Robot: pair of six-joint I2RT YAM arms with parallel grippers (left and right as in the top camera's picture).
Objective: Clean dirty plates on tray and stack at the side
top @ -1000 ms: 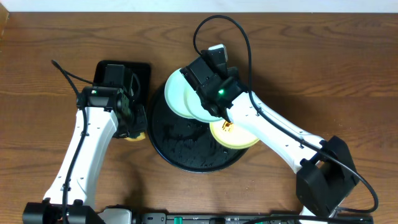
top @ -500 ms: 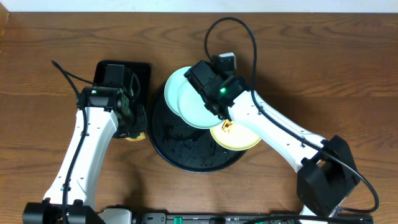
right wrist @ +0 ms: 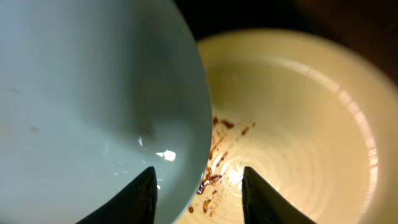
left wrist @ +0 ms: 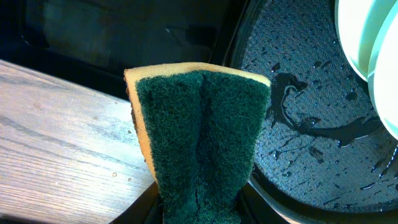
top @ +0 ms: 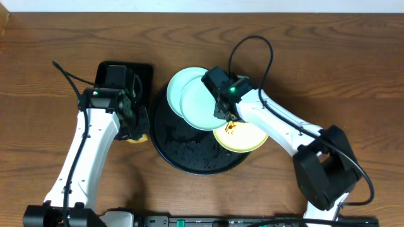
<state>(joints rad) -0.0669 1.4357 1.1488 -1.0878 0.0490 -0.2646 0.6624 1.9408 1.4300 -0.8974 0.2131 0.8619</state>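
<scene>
1. We see three small round plates gathered at the far and right side of the round black tray (top: 183, 148), which sits on the wooden tabletop (top: 315, 63).
2. The rear mint-green plate (top: 178, 88) overhangs the tray's far rim. Its face looks plain and unmarked from overhead.
3. The front mint-green plate (top: 201, 107) lies on top of the rear one, overlapping it. In the right wrist view its surface is pale and glossy with a small bright glint, and we make out no brown smears on it.
4. The pale yellow plate (top: 243, 137) rests at the tray's right edge, partly out over the tabletop. The front mint-green plate's rim covers part of it.
5. Brown smears (right wrist: 214, 163) streak the yellow plate's inner face, close to the mint plate's rim. The rest of the yellow plate shows faint concentric rings and a shine.
6. The right jaws are spread above the seam where those two plates meet. The two dark fingertips (right wrist: 144, 194) stand apart and clasp nothing.
7. The left jaws pinch a sponge (left wrist: 199, 137) beside the tray's left rim. The sponge has a dark green scouring face on yellow foam and is creased down its middle.
8. The tray floor is wet, with droplets and a small puddle (left wrist: 311, 124).
9. A rectangular black tray (top: 142, 72) lies on the tabletop behind the left arm.
</scene>
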